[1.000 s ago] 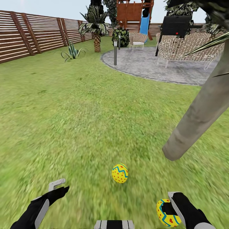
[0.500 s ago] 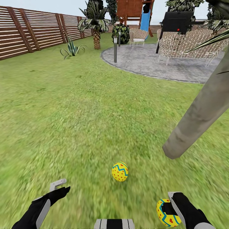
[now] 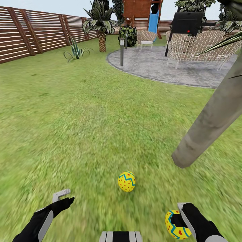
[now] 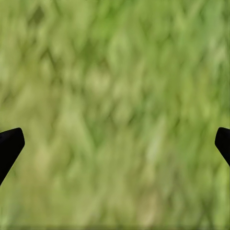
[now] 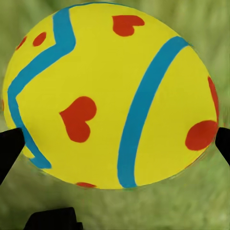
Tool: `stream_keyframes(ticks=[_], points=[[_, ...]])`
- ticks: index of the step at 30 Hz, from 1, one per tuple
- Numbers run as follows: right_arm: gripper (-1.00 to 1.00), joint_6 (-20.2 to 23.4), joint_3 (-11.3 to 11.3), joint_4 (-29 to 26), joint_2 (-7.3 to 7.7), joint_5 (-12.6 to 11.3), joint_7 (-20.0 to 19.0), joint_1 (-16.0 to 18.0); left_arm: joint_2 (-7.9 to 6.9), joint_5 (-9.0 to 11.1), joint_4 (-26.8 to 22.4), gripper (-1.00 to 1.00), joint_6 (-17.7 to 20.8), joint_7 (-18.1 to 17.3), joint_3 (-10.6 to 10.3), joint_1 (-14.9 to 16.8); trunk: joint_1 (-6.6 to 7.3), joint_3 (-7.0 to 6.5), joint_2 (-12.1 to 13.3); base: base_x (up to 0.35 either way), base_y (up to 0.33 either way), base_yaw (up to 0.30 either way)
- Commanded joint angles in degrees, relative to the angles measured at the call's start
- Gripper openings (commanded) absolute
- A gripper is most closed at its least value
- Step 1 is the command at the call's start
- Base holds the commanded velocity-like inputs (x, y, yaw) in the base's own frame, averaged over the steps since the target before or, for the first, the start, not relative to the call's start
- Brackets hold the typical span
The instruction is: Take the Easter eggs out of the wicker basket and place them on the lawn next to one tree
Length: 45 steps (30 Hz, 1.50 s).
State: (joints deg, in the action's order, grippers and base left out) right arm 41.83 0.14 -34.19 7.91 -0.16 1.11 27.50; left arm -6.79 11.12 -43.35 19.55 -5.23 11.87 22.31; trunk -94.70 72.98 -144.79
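A: Head view status?
B: One egg [image 3: 126, 182] is seen lying on the lawn [image 3: 84, 127], near the base of the pale tree trunk [image 3: 208, 124]. A second egg [image 3: 176, 225] is held in the right pincer [image 3: 179, 222], low over the grass and a little nearer the robot than the first. The left pincer [image 3: 62, 197] is seen spread apart, nothing in it. Third egg and basket: not located here.

A: Left wrist?
B: Blurred grass, with fingertips [image 4: 10, 146] set wide at the frame edges. Nothing is gripped.

A: Right wrist?
B: The egg [image 5: 112, 96] is clamped between the dark fingertips [image 5: 9, 148], grass behind it.

A: Step in hand?
B: Judged as placing egg two by the tree. Next, lowering to the grass and a gentle release are called for, beside the first egg, so no rolling is caused. The third egg must then be fetched.
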Motion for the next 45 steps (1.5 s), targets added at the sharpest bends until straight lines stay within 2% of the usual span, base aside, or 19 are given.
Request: stream_keyframes(ticks=[1, 9, 20, 22, 23, 29, 40, 45], points=[[1.00, 0.3, 0.0, -0.1, 0.00, 0.0, 0.1, 0.0, 0.02, 0.3, -0.1, 1.00, 0.4, -0.2, 0.2, 0.0, 0.01, 0.04, 0.0, 0.000, 0.000, 0.000], [1.00, 0.3, 0.0, -0.1, 0.00, -0.1, 0.1, 0.0, 0.06, 0.3, -0.1, 1.00, 0.4, -0.2, 0.2, 0.0, 0.01, 0.04, 0.0, 0.000, 0.000, 0.000], [1.00, 0.3, 0.0, -0.1, 0.00, -0.1, 0.1, 0.0, 0.16, 0.3, 0.1, 1.00, 0.4, -0.1, 0.1, 0.0, 0.29, -2.39, 0.1, -0.058, 0.000, 0.000], [1.00, 0.3, 0.0, -0.1, 0.00, -0.1, 0.1, 0.0, 1.31, 0.2, 0.2, 1.00, 0.5, -0.3, 0.1, 0.0, 0.35, -2.84, 0.2, -0.333, 0.000, 0.000], [1.00, 0.3, 0.0, -0.1, 0.00, 0.0, 0.1, 0.0, 1.38, 0.2, 0.2, 1.00, 0.5, -0.3, 0.1, 0.0, 0.37, -3.06, 0.2, -0.342, 0.000, 0.000], [1.00, 0.3, -0.2, -0.1, 0.09, -0.1, 0.1, 0.0, 1.43, 0.2, 0.2, 1.00, 0.5, -0.2, 0.1, 0.0, 0.53, -4.39, 0.3, -0.223, -0.063, 0.000], [1.00, 0.3, -0.1, -0.1, 0.09, -0.1, 0.1, 0.0, 1.67, 0.2, 0.3, 1.00, 0.4, -0.1, 0.1, 0.0, 0.81, -6.82, 0.4, -0.024, -0.018, 0.000], [1.00, 0.3, -0.2, -0.1, 0.08, -0.1, 0.1, 0.0, 2.53, -0.8, 2.4, 1.00, 0.5, -0.2, 0.0, 0.0, 0.94, -7.93, 0.5, -0.136, -0.188, 0.000]])
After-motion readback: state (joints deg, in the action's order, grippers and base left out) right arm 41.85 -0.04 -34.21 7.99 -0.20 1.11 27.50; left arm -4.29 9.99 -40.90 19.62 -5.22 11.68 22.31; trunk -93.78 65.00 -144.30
